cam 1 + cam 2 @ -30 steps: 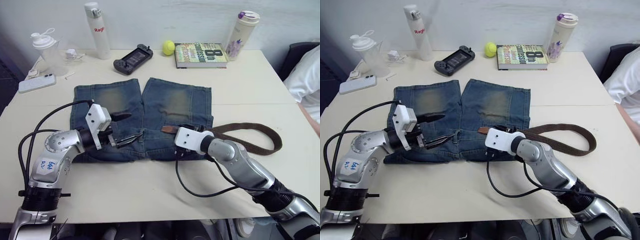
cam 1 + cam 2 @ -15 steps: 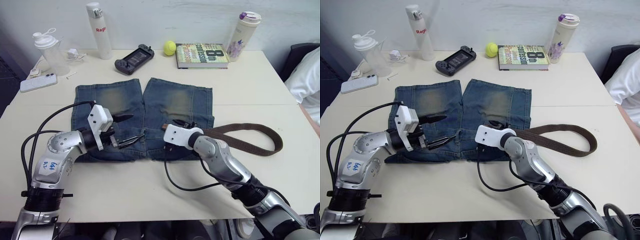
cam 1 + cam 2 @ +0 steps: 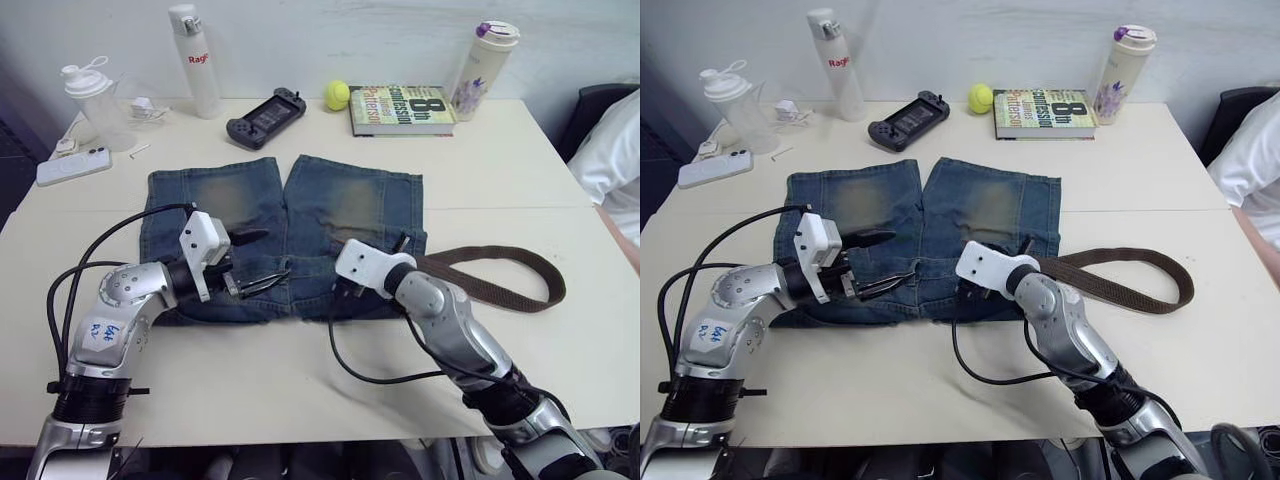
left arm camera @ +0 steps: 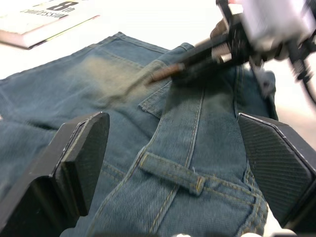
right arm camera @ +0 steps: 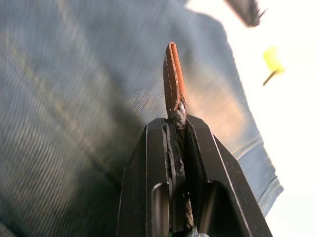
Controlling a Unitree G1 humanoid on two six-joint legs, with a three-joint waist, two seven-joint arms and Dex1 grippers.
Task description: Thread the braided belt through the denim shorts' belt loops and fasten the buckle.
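Note:
The denim shorts (image 3: 300,215) lie flat mid-table, waistband toward me. My right gripper (image 5: 174,121) is shut on the tan tip (image 5: 171,74) of the braided belt (image 3: 500,262). It holds the tip just above the denim near the waistband's middle. From there the belt curls off to the right in a long loop on the table. My left gripper (image 3: 255,262) hovers open over the waistband's left half, pointing at the right gripper. A belt loop (image 4: 170,174) lies between its fingers (image 4: 81,148). The buckle is hidden.
Along the back edge stand a white bottle (image 3: 195,60), a shaker (image 3: 92,100), a phone (image 3: 73,165), a game controller (image 3: 265,117), a tennis ball (image 3: 337,95), a book (image 3: 403,108) and a tumbler (image 3: 483,70). A person's white sleeve (image 3: 615,150) is at the right.
My right gripper has shifted a little and closed on the belt tip. The left gripper has barely moved.

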